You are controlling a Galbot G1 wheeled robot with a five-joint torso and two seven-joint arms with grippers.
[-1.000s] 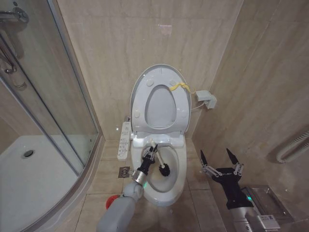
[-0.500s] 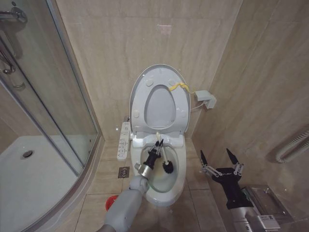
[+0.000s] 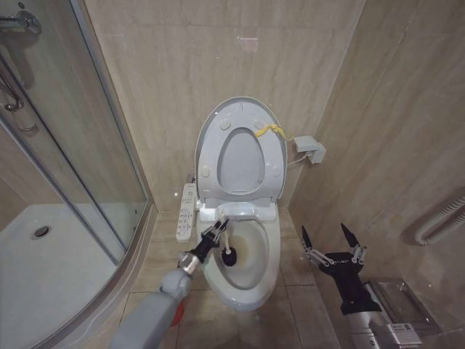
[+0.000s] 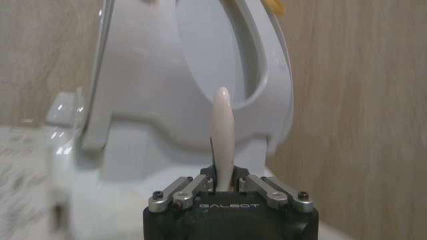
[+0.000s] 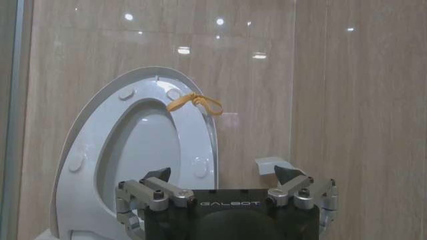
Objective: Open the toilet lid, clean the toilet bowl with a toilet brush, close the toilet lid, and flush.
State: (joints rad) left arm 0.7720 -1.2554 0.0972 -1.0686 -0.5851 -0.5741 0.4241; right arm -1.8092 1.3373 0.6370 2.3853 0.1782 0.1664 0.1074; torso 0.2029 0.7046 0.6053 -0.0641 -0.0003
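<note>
Gripping the toilet brush (image 3: 226,243) by its thin white handle, my left gripper (image 3: 215,234) is clamped on it over the left rim of the toilet bowl (image 3: 270,256); its black head sits inside that one bowl, low against the stained wall. My arm hides part of the rim. One toilet lid (image 3: 212,126) stands raised with the seat ring against the wall. My right gripper (image 3: 330,243) hangs beside the bowl, fingers spread wide, holding nothing.
</note>
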